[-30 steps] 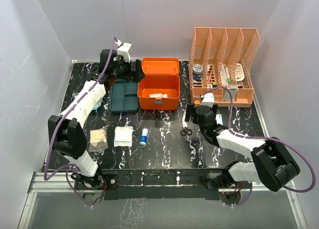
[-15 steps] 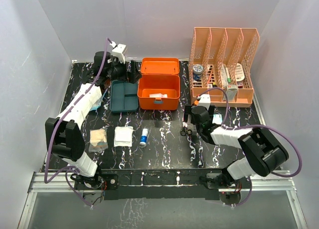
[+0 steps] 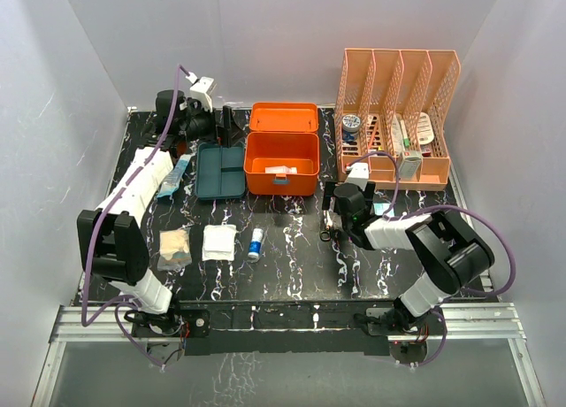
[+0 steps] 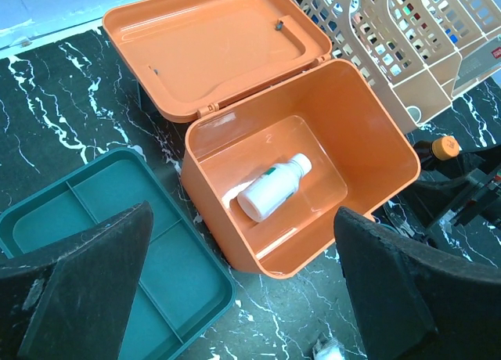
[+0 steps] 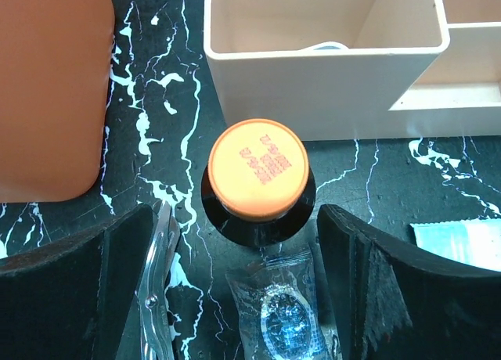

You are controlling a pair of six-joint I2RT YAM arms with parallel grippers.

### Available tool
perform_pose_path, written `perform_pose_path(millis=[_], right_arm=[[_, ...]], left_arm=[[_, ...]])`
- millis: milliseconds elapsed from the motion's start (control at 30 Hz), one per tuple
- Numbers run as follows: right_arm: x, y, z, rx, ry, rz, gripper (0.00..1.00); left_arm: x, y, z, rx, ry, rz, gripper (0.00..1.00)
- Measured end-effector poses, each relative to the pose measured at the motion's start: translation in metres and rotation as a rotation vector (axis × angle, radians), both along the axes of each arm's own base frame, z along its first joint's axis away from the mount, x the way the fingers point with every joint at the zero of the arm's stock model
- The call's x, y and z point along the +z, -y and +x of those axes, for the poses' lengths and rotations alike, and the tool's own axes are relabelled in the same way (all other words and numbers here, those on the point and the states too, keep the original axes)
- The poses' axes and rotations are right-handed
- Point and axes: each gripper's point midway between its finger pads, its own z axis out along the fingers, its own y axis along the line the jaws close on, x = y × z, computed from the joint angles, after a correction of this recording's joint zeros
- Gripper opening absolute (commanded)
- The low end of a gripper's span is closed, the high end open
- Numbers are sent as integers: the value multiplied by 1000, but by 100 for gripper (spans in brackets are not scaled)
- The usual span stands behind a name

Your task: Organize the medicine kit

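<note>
The medicine kit (image 3: 281, 164) stands lid-open at mid-back of the table (image 3: 301, 267), a white bottle (image 4: 274, 188) lying inside and the teal tray (image 3: 221, 171) just left of it. The left gripper (image 4: 243, 217) hangs spread and empty above it — the right gripper (image 5: 236, 213), also spread, straddles an orange-capped dark bottle (image 5: 257, 168).

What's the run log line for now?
kit open, white bottle inside | tray out, beside kit | left end effector open, aimed at kit | right end effector open, flanking orange-capped bottle

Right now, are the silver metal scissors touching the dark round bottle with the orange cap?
Apart. The right wrist view shows a strip of black marbled table between the silver metal scissors and the orange-capped dark round bottle.
</note>
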Motion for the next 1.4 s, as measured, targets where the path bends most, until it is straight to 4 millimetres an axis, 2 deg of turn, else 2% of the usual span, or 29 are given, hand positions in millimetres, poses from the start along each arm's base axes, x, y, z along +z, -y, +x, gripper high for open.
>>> perform_pose_path(millis=[167,467,600,1000,1233,1300,1400], right_arm=[[-3,1,3,-18,5,-5,80],[1,9,6,-74,33,-6,70],[3,11,9,-94,53,-3,69],[-11,14,11,-116,46,-22,67],[-12,14,15,-131,68,-21,64],[-13,14,16,-132,72,-20,61],[-15,14,17,-132,75,-23,52]], left_arm=[[-2,-1,2,-21,2,-10,99],[-22,-2,8,-41,-38,-20,99],[-21,-3,9,-46,-32,-23,99],[-21,-11,10,-47,-32,-31,99],[-31,-14,14,-52,-53,-40,99],[-34,-14,15,-53,-61,-40,99],[-36,-16,15,-54,-65,-43,99]])
